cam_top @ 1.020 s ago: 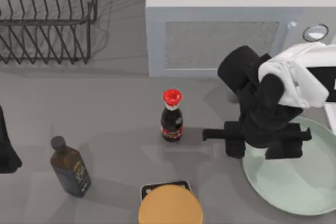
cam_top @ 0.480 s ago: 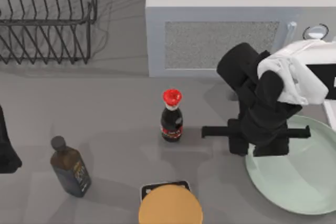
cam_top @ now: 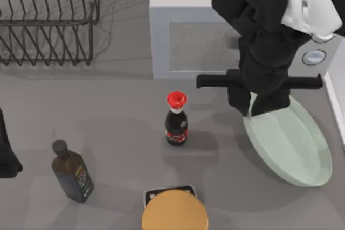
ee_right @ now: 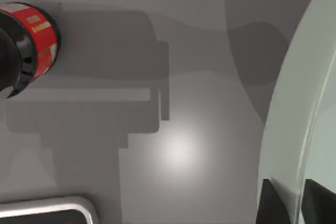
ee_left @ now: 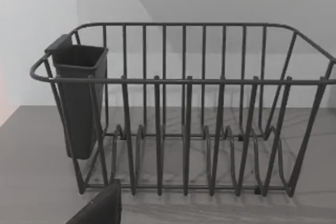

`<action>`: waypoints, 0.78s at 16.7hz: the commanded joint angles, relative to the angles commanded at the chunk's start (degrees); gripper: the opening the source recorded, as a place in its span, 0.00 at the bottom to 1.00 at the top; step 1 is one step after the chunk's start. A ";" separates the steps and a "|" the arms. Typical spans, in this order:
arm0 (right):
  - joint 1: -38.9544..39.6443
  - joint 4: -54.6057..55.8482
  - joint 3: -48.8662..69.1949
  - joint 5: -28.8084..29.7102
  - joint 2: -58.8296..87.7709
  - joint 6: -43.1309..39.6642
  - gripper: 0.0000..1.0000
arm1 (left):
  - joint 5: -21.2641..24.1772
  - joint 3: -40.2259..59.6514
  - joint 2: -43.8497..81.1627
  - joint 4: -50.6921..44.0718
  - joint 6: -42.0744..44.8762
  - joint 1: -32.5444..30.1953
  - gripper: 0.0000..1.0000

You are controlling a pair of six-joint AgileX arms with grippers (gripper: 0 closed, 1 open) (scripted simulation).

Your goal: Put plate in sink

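The right claw [cam_top: 257,112] is closed on the far-left rim of the pale mint-green plate [cam_top: 288,143], holding it tilted above the right side of the grey surface [cam_top: 124,117]. Just behind stands the grey microwave [cam_top: 215,41]. A red-capped bottle [cam_top: 176,119] stands left of the plate. The wire dish rack [ee_left: 184,114] holds a dark cutlery cup [ee_left: 79,98]. The left arm is parked at the left edge; its claw's state cannot be told.

Right arm occupies the upper right of the top view, white and black links angled downward, its hand [cam_top: 262,112] pointed down with fingers [ee_right: 272,203] clamped on the rim of the plate [cam_top: 291,144]. Left arm sits parked at the left edge of the top view, low in the frame.
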 joint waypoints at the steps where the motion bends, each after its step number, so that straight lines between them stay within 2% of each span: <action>1: -0.01 -4.76 4.65 -0.02 -0.05 -0.03 0.00 | 0.00 0.00 0.00 0.00 0.00 0.00 1.00; 7: -0.50 -27.73 27.04 -0.08 -1.49 -0.58 0.00 | 0.00 0.00 0.00 0.00 0.00 0.00 1.00; 13: -0.78 -32.02 31.32 -0.09 -2.26 -0.86 0.00 | 0.00 0.00 0.00 0.00 0.00 0.00 1.00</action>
